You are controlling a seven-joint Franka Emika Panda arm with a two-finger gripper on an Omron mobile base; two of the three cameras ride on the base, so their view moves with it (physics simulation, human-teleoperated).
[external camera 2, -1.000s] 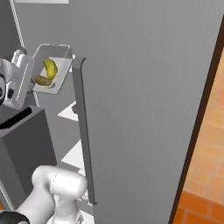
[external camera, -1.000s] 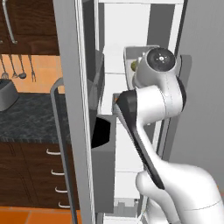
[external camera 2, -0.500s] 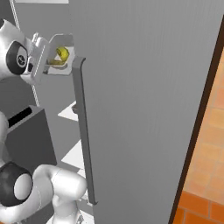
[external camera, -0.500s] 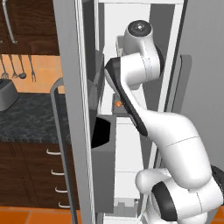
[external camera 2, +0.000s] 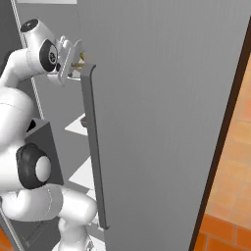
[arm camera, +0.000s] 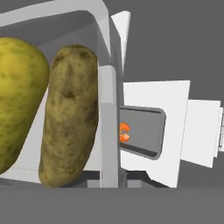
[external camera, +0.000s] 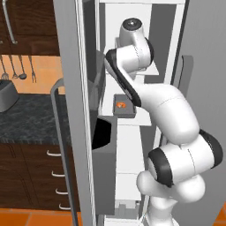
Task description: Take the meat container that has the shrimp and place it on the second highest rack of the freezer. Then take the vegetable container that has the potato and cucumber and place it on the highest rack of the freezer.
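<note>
My gripper (external camera 2: 62, 62) is shut on the rim of the vegetable container (external camera 2: 69, 55), a grey tray held tilted high inside the freezer (external camera: 132, 132). The hand view has the brown potato (arm camera: 68, 113) and the yellow-green cucumber (arm camera: 17, 100) lying side by side in that tray (arm camera: 103, 52). Below it, the meat container (external camera: 123, 106) with the orange shrimp (arm camera: 124, 132) rests on the second highest rack (external camera: 143, 118). The highest rack (external camera: 154, 70) shows just right of my arm, whose wrist hides the gripper in the left base view.
The open freezer door (external camera: 73, 110) with its bar handle and dark bin (external camera: 103, 137) stands close on the left. The shut fridge door (external camera 2: 162, 112) and its handle (external camera 2: 90, 142) flank the right. Lower white shelves (external camera 2: 78, 125) sit beneath. A dark counter (external camera: 26, 117) lies far left.
My arm has swung up and deeper into the freezer, carrying the vegetable container, already held high, in toward the highest rack. The meat container stayed put.
</note>
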